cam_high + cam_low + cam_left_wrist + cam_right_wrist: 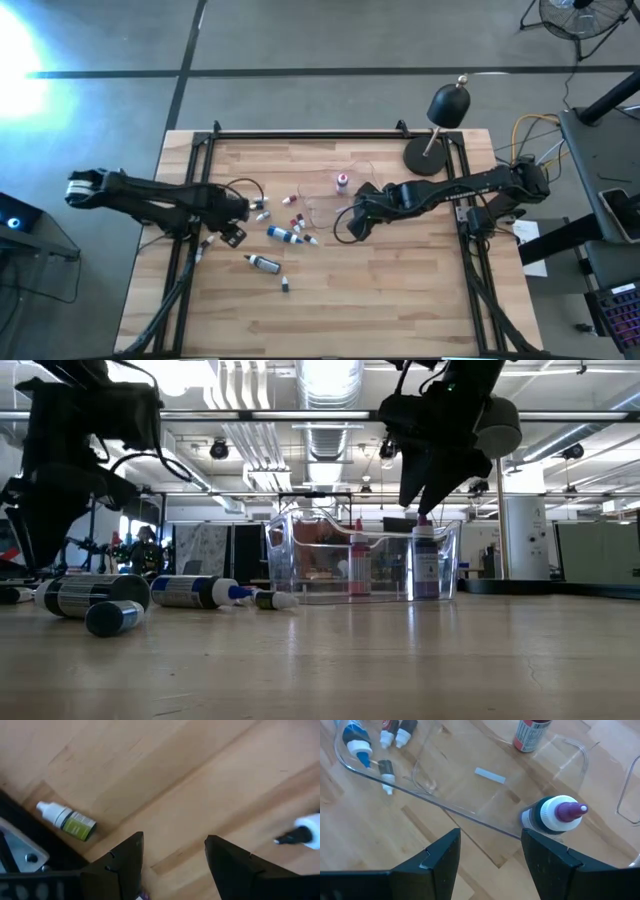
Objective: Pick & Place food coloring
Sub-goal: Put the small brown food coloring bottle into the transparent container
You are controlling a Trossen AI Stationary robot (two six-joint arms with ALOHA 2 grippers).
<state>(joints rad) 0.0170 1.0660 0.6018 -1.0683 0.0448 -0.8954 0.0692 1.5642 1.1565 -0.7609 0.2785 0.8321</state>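
Working from the left edge of the tabletop (400, 300) inward, the left gripper (243, 207) hovers low over bare wood with its jaws partly open and nothing between them. A white-capped bottle with a green label (67, 821) lies just beside the frame rail near it, and a dark-tipped bottle (302, 834) lies a little farther toward the middle. To take the next one well, this gripper should, in my judgement, line its jaws across a bottle's body rather than along it, come down until the tips nearly meet the wood, and close gently so the round body does not roll out.

More food coloring bottles (285, 233) lie scattered on their sides left of centre, some nearer the front edge.

At the middle stands the clear plastic tray (485, 795), with a red-labelled bottle (531, 734) upright inside. The right gripper (353, 226) hangs above the tray's near wall, jaws apart and empty, directly over a purple-tipped bottle (555, 814) standing upright just below it, seemingly inside the wall. It should lift straight up to avoid tipping that bottle.

A black lamp (447, 105) stands at the far right corner.
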